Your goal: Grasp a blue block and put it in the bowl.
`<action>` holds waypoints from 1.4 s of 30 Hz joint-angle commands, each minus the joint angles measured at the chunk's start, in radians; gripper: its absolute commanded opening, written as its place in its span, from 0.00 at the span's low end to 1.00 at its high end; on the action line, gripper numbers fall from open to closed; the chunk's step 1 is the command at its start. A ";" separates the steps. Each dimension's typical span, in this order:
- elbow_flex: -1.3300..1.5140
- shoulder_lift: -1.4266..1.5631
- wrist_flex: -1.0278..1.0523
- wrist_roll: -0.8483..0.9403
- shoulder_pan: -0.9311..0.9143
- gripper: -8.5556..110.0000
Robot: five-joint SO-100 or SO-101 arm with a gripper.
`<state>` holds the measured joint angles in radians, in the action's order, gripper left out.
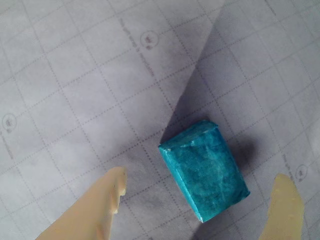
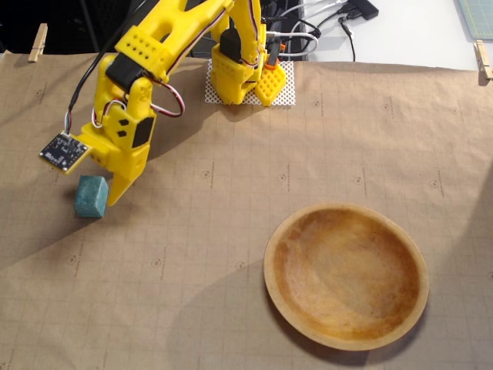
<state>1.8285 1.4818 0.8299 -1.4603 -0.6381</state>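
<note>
The blue block [image 1: 204,169] lies on the gridded paper, between my two pale fingertips in the wrist view. My gripper [image 1: 201,175] is open, with one finger [image 1: 100,205] left of the block and the other [image 1: 285,207] right of it, neither touching it. In the fixed view the block [image 2: 90,196] sits at the far left, with my yellow gripper [image 2: 104,189] lowered over it and one finger [image 2: 122,183] on its right side. The wooden bowl [image 2: 269,266] stands empty at the lower right, far from the block.
Brown gridded paper [image 2: 216,254] covers the table, held by clothespins [image 2: 38,42] at the back corners. The arm's base [image 2: 243,73] stands on a white mesh pad at the back centre, with cables [image 2: 323,23] behind it.
</note>
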 commanded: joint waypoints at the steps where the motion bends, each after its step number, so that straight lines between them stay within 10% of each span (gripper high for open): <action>1: -0.069 -0.011 -0.006 0.014 0.002 0.37; 32: -0.181 -0.236 -0.005 0.014 -0.015 0.36; 42: -0.172 -0.222 -0.002 0.017 -0.009 0.16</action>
<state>1.6981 1.2287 0.8299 -1.4511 -0.6443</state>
